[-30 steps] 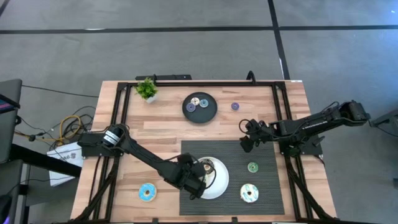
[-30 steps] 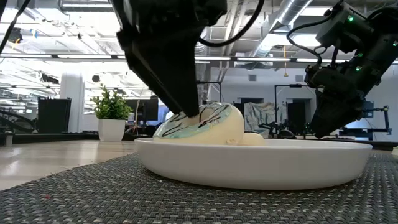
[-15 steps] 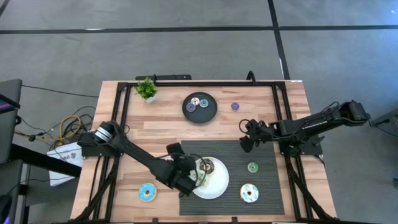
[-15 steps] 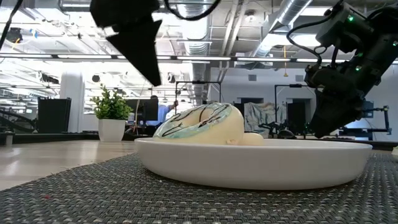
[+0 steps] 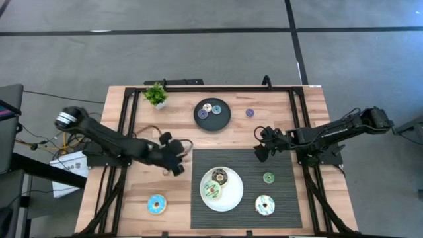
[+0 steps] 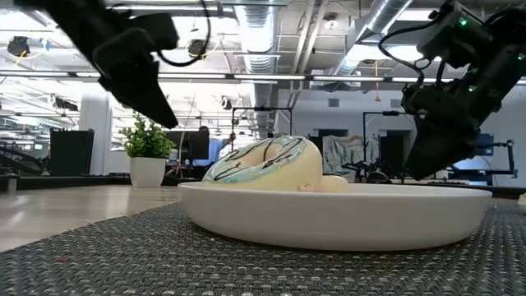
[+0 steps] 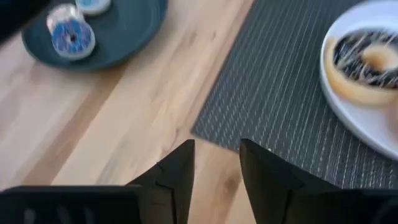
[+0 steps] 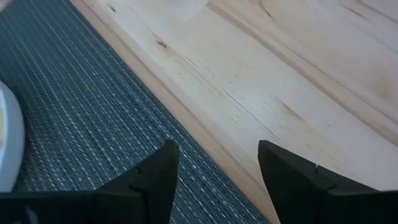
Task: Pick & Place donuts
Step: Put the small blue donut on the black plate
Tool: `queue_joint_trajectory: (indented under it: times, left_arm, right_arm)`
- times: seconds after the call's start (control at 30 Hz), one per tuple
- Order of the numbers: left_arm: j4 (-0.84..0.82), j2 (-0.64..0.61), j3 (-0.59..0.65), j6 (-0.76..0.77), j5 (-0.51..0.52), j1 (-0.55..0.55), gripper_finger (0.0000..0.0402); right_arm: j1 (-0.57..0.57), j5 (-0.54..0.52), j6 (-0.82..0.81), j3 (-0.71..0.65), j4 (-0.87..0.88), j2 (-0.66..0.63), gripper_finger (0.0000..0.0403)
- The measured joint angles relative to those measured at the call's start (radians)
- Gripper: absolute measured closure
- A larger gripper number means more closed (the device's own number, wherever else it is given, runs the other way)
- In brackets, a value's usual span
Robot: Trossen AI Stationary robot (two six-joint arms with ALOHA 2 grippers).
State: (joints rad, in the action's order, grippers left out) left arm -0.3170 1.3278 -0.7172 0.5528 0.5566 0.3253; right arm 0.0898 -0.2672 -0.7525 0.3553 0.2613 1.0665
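A white plate (image 5: 231, 198) on the dark mat holds two donuts: a brown-iced one (image 5: 219, 176) and a white-green one (image 5: 211, 192) (image 6: 263, 164), which leans tilted in the plate. A blue donut (image 5: 156, 204) lies on the wood near the front edge. A pale iced donut (image 5: 265, 205) and a green mini (image 5: 268, 177) lie on the mat. My left gripper (image 5: 177, 166) hovers open and empty over the wood left of the mat (image 7: 216, 146). My right gripper (image 5: 262, 152) waits open above the mat's far edge (image 8: 217, 146).
A black plate (image 5: 219, 121) with several mini donuts sits at the far middle, and a purple mini (image 5: 250, 113) lies to its right. A small potted plant (image 5: 156, 96) stands at the far left. Bare wood lies between the black plate and the mat.
My left gripper has risen from the white plate and drawn back toward the table's left edge, off the mat and over the wood. The white-green donut it stood against stays tilted in the plate.
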Motion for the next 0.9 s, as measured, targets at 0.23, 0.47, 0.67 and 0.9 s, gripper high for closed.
queue_joint_trajectory:
  times: [0.23,0.47,0.67,0.9]
  left_arm:
    - [0.315,-0.294,0.304,-0.201,-0.089,-0.11,0.0284]
    - [0.398,-0.446,0.417,-0.352,-0.153,-0.202,0.0284]
    - [0.399,-0.474,0.424,-0.413,-0.191,-0.259,0.0284]
    - [0.371,-0.474,0.424,-0.412,-0.196,-0.292,0.0284]
  right_arm:
    - [-0.002,0.001,0.0,0.0,-0.048,0.0,0.0193]
    - [-0.044,-0.071,0.024,0.001,-0.23,0.0,0.0193]
    - [-0.142,-0.092,0.178,0.072,-0.246,0.0,0.0181]
    - [-0.303,-0.1,0.328,0.242,-0.134,0.031,0.0137]
